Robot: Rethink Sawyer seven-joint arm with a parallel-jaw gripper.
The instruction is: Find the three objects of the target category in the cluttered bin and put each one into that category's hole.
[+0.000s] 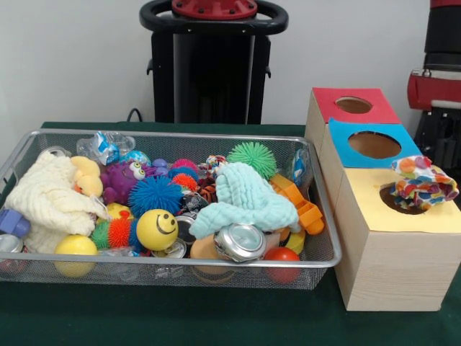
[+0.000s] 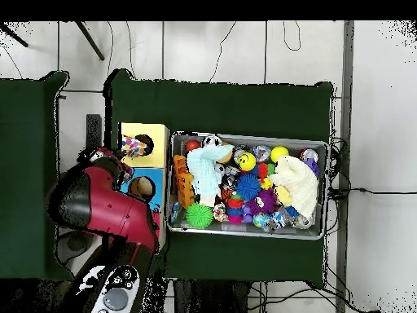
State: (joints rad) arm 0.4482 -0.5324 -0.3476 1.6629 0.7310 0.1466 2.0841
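Green-covered table [image 1: 216, 317] under mesh bin [image 1: 144, 274] and, seemingly touching, wooden box [image 1: 389, 274].

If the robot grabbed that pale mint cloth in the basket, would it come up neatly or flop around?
Probably flop: the mint cloth lies draped in soft folds over the toys. It looks light for its size. Since it overlaps the crushed can and orange toy, lifting it might drag or nudge them.

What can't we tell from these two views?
- Gripper: seen in both views, but how firmly it holds the multicolored cloth, unclear.
- Red-topped hole: overhead, hidden under the arm.
- Bin bottom layer: buried under cloths and balls, both views.
- Multicolored cloth: how far into the yellow hole, unclear.
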